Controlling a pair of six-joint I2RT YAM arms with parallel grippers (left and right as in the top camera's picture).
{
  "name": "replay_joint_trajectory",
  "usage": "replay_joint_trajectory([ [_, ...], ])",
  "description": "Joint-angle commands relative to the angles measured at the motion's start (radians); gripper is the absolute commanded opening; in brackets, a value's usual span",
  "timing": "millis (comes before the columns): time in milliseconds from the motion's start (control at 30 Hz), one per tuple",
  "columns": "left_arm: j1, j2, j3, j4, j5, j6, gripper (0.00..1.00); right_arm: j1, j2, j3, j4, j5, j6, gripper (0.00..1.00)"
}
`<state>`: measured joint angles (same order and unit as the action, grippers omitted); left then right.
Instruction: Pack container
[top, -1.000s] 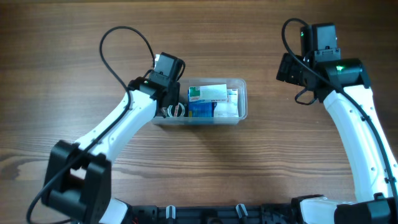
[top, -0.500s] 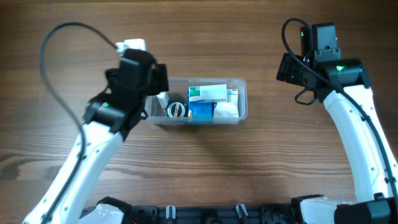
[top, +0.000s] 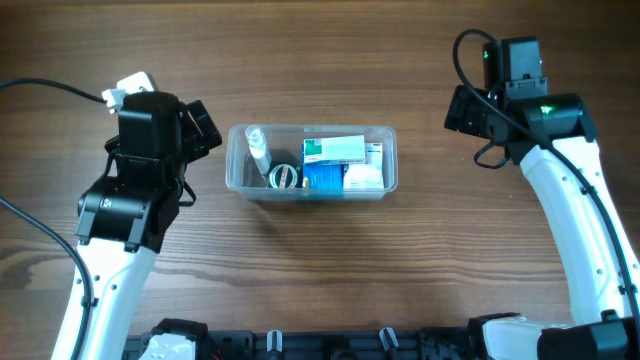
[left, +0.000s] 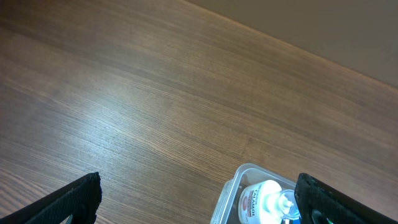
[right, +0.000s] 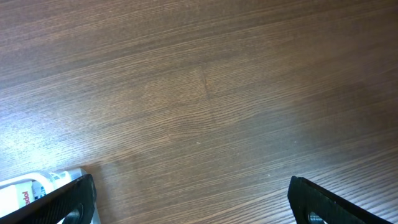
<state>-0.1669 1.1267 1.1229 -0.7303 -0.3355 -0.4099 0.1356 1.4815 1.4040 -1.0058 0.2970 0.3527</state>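
Left tool (left: 196, 190) gapes wide, empty, over the grained wooden worktop (top: 320, 70), glimpsing only a rounded corner of the clear plastic container (top: 231, 165) that overhead shows mid-worktop holding boxes (top: 335, 150); right tool (right: 189, 193) likewise spread, apparently empty.

The left arm (top: 105, 285) rises from the near-left edge of the surface. Its white link ends in a black wrist unit (top: 150, 140) turned toward the right, and the left fingers (left: 74, 199) are spread wide with nothing between them. The right arm (top: 575, 215) runs up the right side and bends leftward at its far end. There the right fingers (right: 65, 200) are also parted wide, holding nothing, hanging above the surface.
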Motion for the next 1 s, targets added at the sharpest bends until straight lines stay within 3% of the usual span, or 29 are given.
replay_joint_trajectory([
  [0,0.006,-0.005,0.003,-0.001,-0.002,-0.018,1.0,0.0,-0.004,0.001,0.003,0.017,-0.012,1.0],
  [733,0.006,-0.005,0.003,0.0,-0.002,-0.018,1.0,0.0,-0.004,0.001,0.003,0.017,-0.012,1.0],
  [867,0.006,-0.005,0.003,0.0,-0.002,-0.017,1.0,0.002,-0.114,0.001,0.003,0.039,-0.013,1.0],
  [967,0.006,-0.005,0.003,0.0,-0.002,-0.017,1.0,0.002,-0.307,-0.007,0.029,0.026,0.008,1.0],
])
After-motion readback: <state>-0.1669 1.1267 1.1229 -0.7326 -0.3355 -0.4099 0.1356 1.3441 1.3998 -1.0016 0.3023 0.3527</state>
